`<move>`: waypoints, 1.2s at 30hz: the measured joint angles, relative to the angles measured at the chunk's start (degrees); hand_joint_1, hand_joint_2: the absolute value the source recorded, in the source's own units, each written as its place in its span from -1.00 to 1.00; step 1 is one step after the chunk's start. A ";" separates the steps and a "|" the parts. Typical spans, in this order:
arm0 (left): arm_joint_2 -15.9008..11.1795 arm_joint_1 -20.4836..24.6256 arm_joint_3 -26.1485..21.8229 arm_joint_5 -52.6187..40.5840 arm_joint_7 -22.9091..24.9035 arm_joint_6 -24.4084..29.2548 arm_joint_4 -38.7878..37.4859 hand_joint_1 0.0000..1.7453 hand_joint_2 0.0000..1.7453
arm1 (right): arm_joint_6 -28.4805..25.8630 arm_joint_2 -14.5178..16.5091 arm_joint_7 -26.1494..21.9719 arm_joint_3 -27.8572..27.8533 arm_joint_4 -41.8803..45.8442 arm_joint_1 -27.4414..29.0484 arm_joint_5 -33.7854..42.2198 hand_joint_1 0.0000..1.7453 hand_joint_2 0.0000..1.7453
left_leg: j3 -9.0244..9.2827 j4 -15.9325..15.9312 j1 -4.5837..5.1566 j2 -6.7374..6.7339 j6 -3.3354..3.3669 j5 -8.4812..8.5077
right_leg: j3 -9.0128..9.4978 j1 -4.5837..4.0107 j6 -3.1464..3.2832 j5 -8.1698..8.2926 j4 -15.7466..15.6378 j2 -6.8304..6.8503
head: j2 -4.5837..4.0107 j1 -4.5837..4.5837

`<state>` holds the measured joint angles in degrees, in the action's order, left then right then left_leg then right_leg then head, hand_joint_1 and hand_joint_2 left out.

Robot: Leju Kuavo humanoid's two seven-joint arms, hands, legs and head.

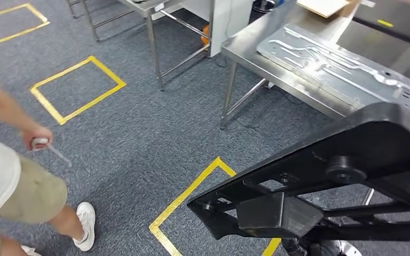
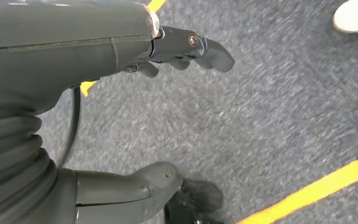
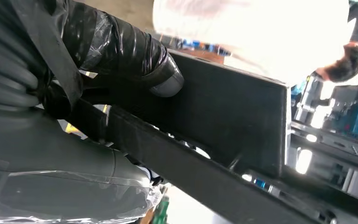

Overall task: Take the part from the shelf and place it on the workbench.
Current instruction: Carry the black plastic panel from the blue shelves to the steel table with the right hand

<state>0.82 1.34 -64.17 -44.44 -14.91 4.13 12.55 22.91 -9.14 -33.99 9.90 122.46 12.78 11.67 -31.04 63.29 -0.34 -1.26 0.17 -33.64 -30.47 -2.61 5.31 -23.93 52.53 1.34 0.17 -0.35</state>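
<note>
The floor is grey-blue carpet (image 1: 139, 138) with yellow tape squares (image 1: 77, 88) stuck on it. A shiny steel workbench (image 1: 256, 50) stands at the far right of the room. A flat silver metal plate with raised ridges (image 1: 341, 66) lies on the workbench, near its front edge. A light brown board (image 1: 325, 6) sits at the back edge of the workbench. Another steel table with thin legs (image 1: 155, 32) stands behind, to the left.

The big black metal frame part (image 1: 320, 181) is up in the air, over the carpet, in front of the workbench. It is not on the workbench. The right hand (image 3: 98, 84) grips the black part, with its fingers (image 3: 163, 74) wrapped over the edge.

The left hand (image 2: 135, 112) hangs over the carpet. It holds nothing and its fingers (image 2: 205, 46) are spread apart from the thumb.

A person in tan shorts (image 1: 26, 192) and a white shoe (image 1: 85, 224) stands at the left. The person's hand (image 1: 36, 137) holds a small silver thing.
</note>
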 joint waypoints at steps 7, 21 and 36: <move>-0.53 -0.35 -0.05 -0.12 0.04 -0.03 0.00 -1.00 1.00 | 0.92 -0.03 0.51 -0.04 -1.02 -0.26 0.51 1.00 1.00 | -0.21 -2.56 -1.68 3.73 -2.81 4.40 | -1.05 1.64 -2.63 -1.60 3.49 -5.36 | 0.00 -0.01; -0.52 -0.34 -0.07 -1.05 -0.04 0.02 0.04 -1.00 1.00 | 0.99 -0.04 1.01 -0.11 -1.54 -0.86 0.85 1.00 1.00 | 2.67 -6.90 -1.34 -2.04 0.65 4.26 | -7.29 2.56 -4.72 -2.98 13.14 -0.39 | 0.00 0.07; -0.50 -0.35 -0.07 -1.56 -0.19 -0.14 0.04 -1.00 1.00 | 0.01 -0.04 0.70 -0.34 -1.62 -1.48 -0.81 1.00 1.00 | -3.15 2.66 -0.69 0.98 -0.41 2.88 | 0.25 1.14 -2.52 -1.63 2.29 -3.87 | 0.00 -0.04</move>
<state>0.32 0.99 -64.24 -46.00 -15.10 3.99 12.59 22.92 -9.18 -33.29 9.55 120.84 11.30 10.86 -34.19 65.95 -1.03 -0.27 -0.24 -30.76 -30.21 -1.47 2.79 -25.56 54.83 -2.53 0.17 -0.39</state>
